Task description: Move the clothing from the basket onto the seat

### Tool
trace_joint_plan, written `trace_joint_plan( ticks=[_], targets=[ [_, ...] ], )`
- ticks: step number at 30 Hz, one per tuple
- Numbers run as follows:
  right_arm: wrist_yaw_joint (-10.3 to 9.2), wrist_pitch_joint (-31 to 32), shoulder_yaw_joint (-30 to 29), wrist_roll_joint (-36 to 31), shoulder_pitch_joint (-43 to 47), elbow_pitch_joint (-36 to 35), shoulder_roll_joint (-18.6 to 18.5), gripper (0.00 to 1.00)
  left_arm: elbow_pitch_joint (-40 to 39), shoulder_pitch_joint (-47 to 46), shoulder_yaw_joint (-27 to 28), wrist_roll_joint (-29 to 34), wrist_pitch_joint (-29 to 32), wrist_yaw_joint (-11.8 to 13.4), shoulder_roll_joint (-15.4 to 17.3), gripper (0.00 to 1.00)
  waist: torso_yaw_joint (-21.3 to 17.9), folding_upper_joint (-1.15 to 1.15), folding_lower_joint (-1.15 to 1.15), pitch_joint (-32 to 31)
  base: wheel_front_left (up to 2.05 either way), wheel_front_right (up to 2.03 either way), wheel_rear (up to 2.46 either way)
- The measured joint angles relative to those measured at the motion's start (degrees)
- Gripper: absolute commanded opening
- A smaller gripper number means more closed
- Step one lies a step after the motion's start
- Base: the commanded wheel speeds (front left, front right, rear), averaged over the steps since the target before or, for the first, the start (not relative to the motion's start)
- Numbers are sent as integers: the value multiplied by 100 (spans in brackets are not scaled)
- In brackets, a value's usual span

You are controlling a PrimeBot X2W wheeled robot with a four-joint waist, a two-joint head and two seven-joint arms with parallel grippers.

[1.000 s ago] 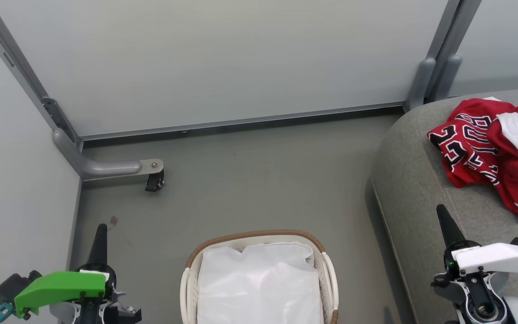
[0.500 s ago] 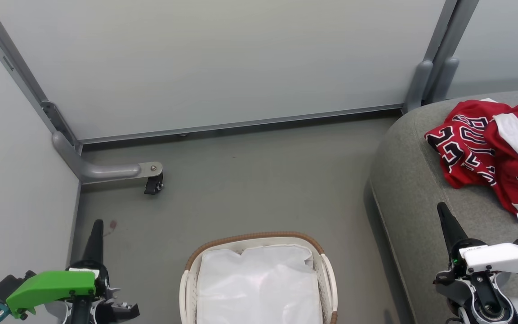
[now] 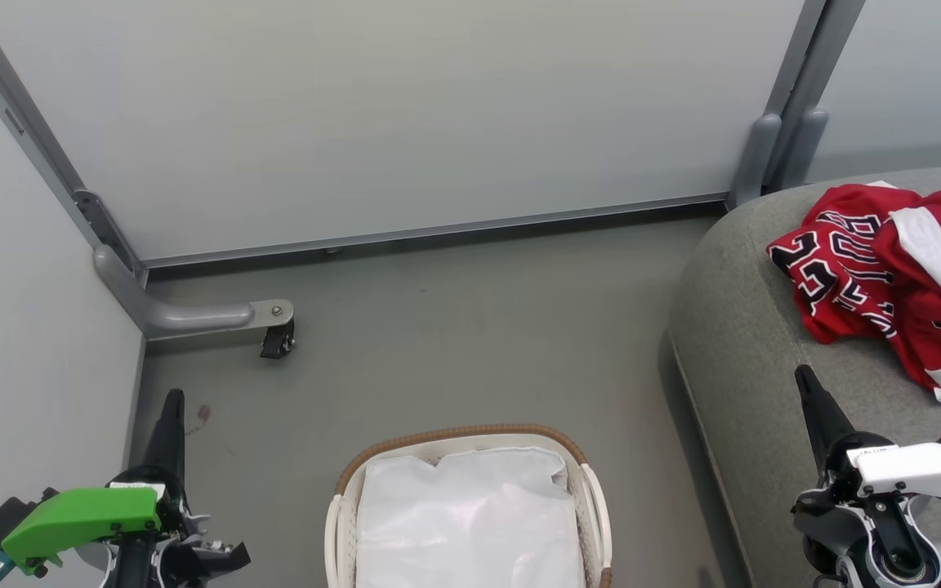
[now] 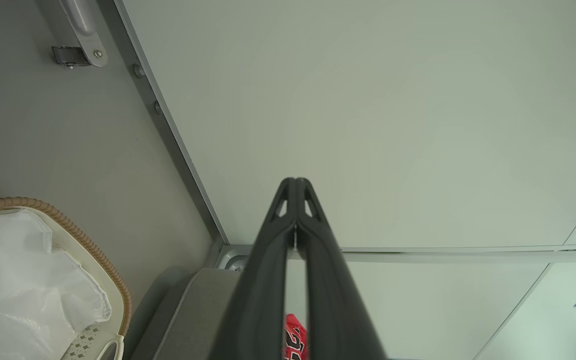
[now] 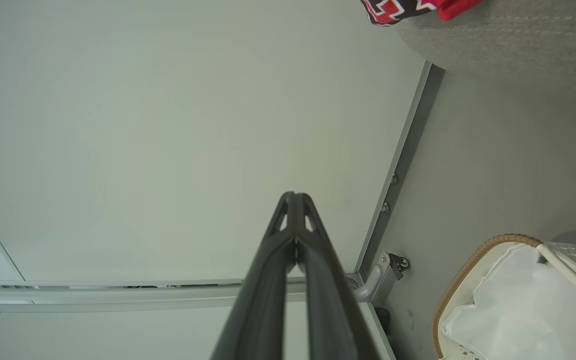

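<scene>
The left hand [image 3: 173, 402] is clenched, its two dark fingers pressed together at the tip with nothing between them. The right hand [image 3: 807, 382] is clenched in the same way and grasps nothing. In each wrist view the paired fingers meet in front of a pale wall [image 3: 397, 122].

The basket [image 3: 454, 433] stands on the grey floor [image 3: 454, 327] between the two hands, to the right of the left hand and to the left of the right hand. It sits nearer their wrists than their fingertips and touches neither. A white liner [image 3: 470, 523] lies crumpled inside it.

The clothing [image 3: 887, 286] lies in a rumpled red heap on the seat [image 3: 740, 351], beyond the right hand's tip and off to its right, apart from it. Black-and-white lettering faces up on the part of the heap nearer the hand, and a white stripe crosses the part farther right. In the head view the right hand shows against the seat's cushion, near its rounded edge. The clothing is well apart from the left hand, across the basket and the floor.

Ahead of the left hand and slightly to its right, a small black caster [image 3: 278, 340] hangs from a grey bracket at the foot of the wall.
</scene>
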Motion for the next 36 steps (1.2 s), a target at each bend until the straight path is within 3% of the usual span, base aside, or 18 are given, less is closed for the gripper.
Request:
trace_joint_plan(
  ticks=[13, 36],
  targets=[
    [0, 125, -22, 477, 25, -100, -5, 0, -99, -20, 77, -431, 118, -18, 1, 0, -25, 0, 0, -46, 0, 0, 0],
    [0, 125, -23, 477, 27, -103, -5, 0, -104, -27, 77, -432, 120, -18, 2, 0, -25, 0, 0, -46, 0, 0, 0]
  ],
)
